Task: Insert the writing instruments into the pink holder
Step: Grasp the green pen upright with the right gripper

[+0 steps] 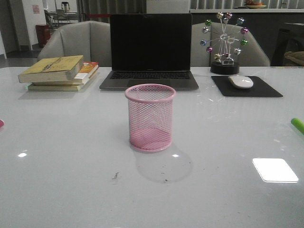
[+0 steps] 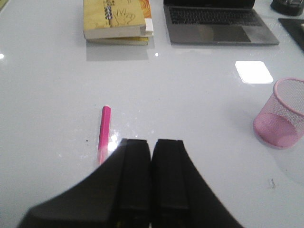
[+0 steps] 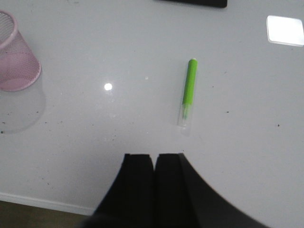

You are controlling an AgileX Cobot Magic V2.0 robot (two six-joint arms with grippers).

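The pink wire-mesh holder [image 1: 150, 117] stands upright and empty at the middle of the white table; it also shows in the left wrist view [image 2: 282, 114] and the right wrist view [image 3: 15, 54]. The magenta pen [image 2: 104, 128] lies flat on the table just beyond and beside my left gripper [image 2: 152, 140], which is shut on nothing. Only its tip [image 1: 1, 123] shows at the front view's left edge. The lime green pen [image 3: 188, 91] lies flat ahead of my right gripper [image 3: 154, 155], also shut and empty. Its end [image 1: 297, 125] pokes in at the front view's right edge.
A stack of books [image 1: 59, 72] sits at the back left, an open laptop [image 1: 150, 52] behind the holder. At the back right are a black mouse pad with a white mouse [image 1: 241, 81] and a ball ornament [image 1: 224, 42]. The table's near edge [image 3: 42, 202] runs close to my right gripper.
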